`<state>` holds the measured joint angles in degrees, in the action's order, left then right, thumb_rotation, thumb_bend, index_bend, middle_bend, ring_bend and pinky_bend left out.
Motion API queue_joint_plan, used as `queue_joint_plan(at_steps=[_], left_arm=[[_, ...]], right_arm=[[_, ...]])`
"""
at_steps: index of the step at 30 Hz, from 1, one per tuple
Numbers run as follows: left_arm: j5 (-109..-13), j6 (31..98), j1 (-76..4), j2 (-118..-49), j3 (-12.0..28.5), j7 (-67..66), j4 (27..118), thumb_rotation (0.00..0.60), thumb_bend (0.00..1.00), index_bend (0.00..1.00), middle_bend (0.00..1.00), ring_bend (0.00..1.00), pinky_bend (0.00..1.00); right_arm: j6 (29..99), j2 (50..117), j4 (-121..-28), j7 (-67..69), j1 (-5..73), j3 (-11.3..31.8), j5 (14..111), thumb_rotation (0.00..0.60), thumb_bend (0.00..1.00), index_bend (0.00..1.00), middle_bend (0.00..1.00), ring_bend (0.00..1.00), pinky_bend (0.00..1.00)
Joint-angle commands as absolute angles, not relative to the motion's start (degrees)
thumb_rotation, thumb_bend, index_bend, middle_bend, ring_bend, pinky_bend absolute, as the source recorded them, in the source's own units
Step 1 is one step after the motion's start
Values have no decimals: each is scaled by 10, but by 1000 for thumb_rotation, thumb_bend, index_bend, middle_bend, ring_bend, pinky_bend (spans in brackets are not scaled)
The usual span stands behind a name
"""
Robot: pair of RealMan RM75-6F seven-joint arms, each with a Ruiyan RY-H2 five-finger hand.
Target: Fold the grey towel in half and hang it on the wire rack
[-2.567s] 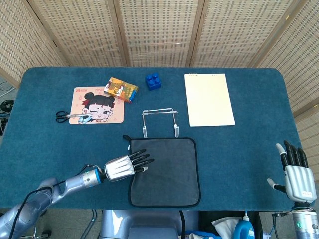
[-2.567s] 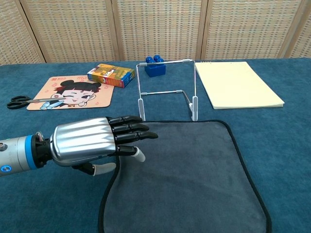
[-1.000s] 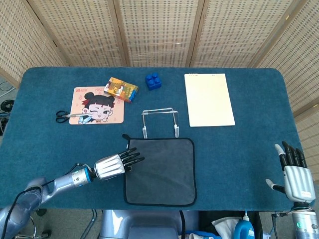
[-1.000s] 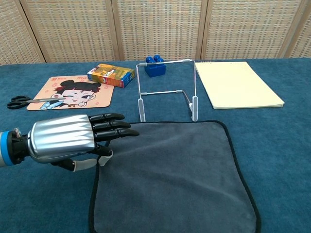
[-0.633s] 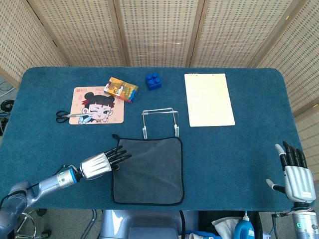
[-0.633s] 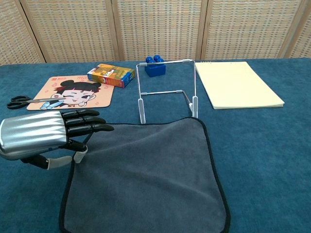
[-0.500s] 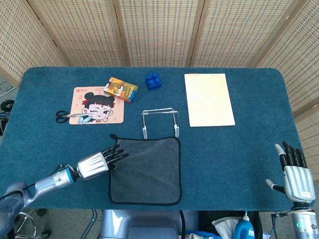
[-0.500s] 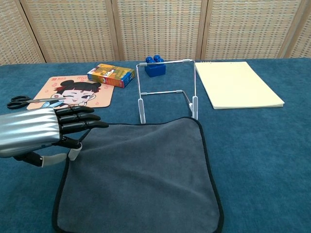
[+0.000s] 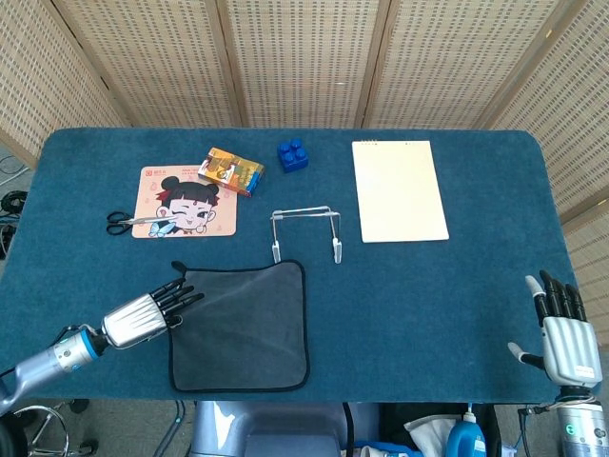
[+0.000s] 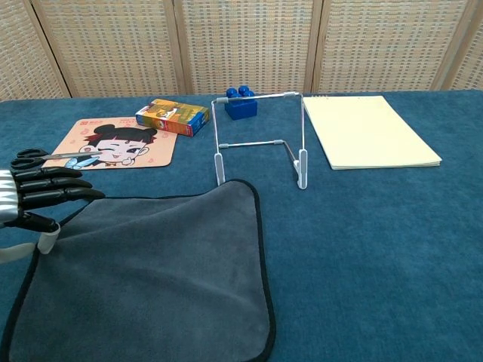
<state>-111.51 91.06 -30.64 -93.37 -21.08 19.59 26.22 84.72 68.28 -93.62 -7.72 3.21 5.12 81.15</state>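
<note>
Pinching grey towel [image 9: 243,327] edge, left hand [image 9: 143,317] fingers; wire rack [image 9: 304,231] beyond; right hand [image 9: 567,340] spread.

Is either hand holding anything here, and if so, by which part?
The left hand pinches the grey towel at its left edge, near the far-left corner. The right hand holds nothing, its fingers apart, well off to the right.

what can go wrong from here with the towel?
1. The left hand holds the grey towel only at its left edge, so the grip may slip.
2. The towel lies flat and unfolded, its front edge at the table's near edge; it could slide off.
3. Its far right corner sits close to the wire rack foot; a lift there might snag or tip the rack.
</note>
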Motion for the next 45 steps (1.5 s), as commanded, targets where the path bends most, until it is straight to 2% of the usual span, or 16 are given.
queue_joint_plan(at_steps=[1, 10, 20, 32, 45], left_arm=[[-1119, 921, -294, -919, -217, 190, 254, 600, 498, 774, 0, 0, 4], [-1124, 939, -301, -921, -207, 175, 251, 600, 499, 774, 0, 0, 4], [-1142, 944, -360, -938, -182, 113, 312, 600, 499, 774, 0, 0, 4], [-1157, 862, -445, -957, -147, 12, 415, 600, 498, 774, 0, 0, 4], [-1164, 805, -498, -1002, -122, -26, 428, 600, 494, 773, 0, 0, 3]], right_arm=[[845, 684, -936, -80, 33, 50, 811, 600, 0, 0, 0, 0, 0], [846, 683, -939, -79, 33, 51, 812, 600, 0, 0, 0, 0, 0], [848, 680, -939, -71, 32, 51, 812, 600, 0, 0, 0, 0, 0], [847, 673, -936, -50, 29, 52, 809, 600, 0, 0, 0, 0, 0], [843, 671, -934, -41, 29, 53, 805, 600, 0, 0, 0, 0, 0]])
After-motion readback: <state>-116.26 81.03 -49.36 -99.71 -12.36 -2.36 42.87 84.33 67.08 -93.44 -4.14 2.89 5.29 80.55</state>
